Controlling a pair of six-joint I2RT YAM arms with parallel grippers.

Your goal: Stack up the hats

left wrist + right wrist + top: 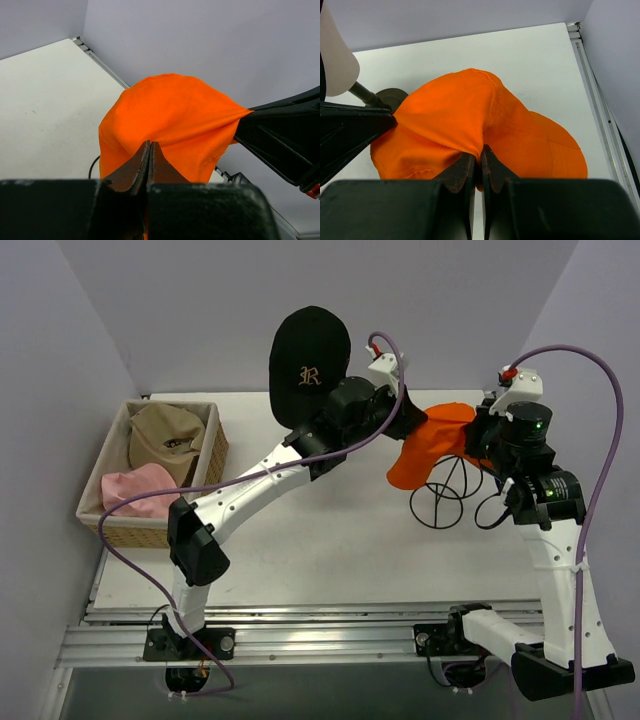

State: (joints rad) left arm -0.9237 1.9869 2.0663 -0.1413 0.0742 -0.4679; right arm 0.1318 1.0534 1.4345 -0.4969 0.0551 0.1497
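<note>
Orange hat (425, 450) hangs clear of the bench (330, 550), right of centre, pinched from both sides.

- Left jaws: closed on a fold of the orange cloth; the left wrist view shows the fingers pressed flat together with fabric rising out of them.
- Right jaws: closed on the opposite edge, a crease of cloth caught between them in the right wrist view.
- Hat's long axis runs roughly 9 to 3 o'clock in the top view, drawn between the two grips, with a slack part drooping toward 7.
- Black cap (308, 365) with the gold "R" stands high at about 10 o'clock from the orange hat. Left arm (260, 480) reaches just below it and is the nearer one; right arm (560, 550) is on the far side.
- Cream form (335, 55) and its dark stand show at 10 o'clock in the right wrist view, near the hat's edge.
- Tan cap (165, 435) and pink hat (140, 490) lie in the basket (215, 455), at 9 o'clock, touching each other.
- Thin black wire loops (445, 495) sit under the hat; frame or cable, I cannot tell.

My read: the carry goes down, onto the wire loops under the hat.
</note>
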